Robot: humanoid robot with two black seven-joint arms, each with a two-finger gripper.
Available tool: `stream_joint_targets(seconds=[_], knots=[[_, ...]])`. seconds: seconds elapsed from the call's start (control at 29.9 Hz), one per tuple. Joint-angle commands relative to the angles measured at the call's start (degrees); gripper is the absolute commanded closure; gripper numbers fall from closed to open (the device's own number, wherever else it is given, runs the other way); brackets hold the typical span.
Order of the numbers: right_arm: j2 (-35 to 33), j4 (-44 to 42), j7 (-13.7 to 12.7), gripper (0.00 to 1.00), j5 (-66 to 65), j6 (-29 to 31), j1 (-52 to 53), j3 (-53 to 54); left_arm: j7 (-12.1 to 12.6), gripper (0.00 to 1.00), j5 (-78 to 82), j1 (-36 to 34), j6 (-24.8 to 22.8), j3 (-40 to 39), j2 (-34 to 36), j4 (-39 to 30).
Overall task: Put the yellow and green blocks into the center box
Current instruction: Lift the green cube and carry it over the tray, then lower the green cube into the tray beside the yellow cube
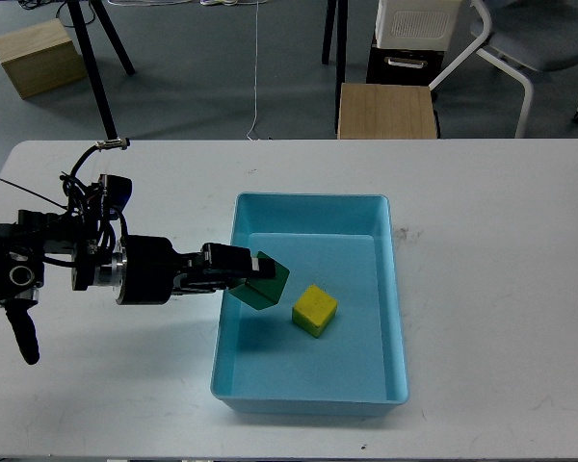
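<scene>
Left gripper grips green block — over blue tray

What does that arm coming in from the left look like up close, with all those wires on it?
The left arm is black, built from thick rounded cylinder sections with a silvery metal ring between two of them. Loose black cables loop above its wrist, beside a small silvery part. It narrows to a boxy black left gripper with two short fingers. No right arm is in view.
</scene>
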Motion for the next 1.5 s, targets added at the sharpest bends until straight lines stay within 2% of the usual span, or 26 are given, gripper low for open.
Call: stream_joint_targets(seconds=[0.0,0.33,0.47,0.64,1.47], knots=[[0.4,-0.1,-0.1,0.01,0.0,0.0,0.2,-1.7,0.1,0.46,0.4,-2.4,0.0,1.0,-2.0,2.6],[0.2,-0.1,-0.1,0.01,0.0,0.0,0.0,-1.9,0.1,0.46,0.5,-9.0,0.5,4.4,-5.4,5.7],[0.2,0.0,-0.1,0.01,0.0,0.0,-0.4,-1.9,0.9,0.46,0.5,-9.3,0.8,5.5,-5.9,6.2],[0.3,0.0,-0.1,0.01,-0.1,0.0,-0.5,-1.9,1.0,0.46,1.1,-10.1,1.5,6.9,-10.3,10.7],[-0.2,0.0,-0.1,0.01,-0.2,0.0,-0.4,-1.9,1.0,0.46,2.3,-9.4,2.1,8.3,-13.0,12.3]])
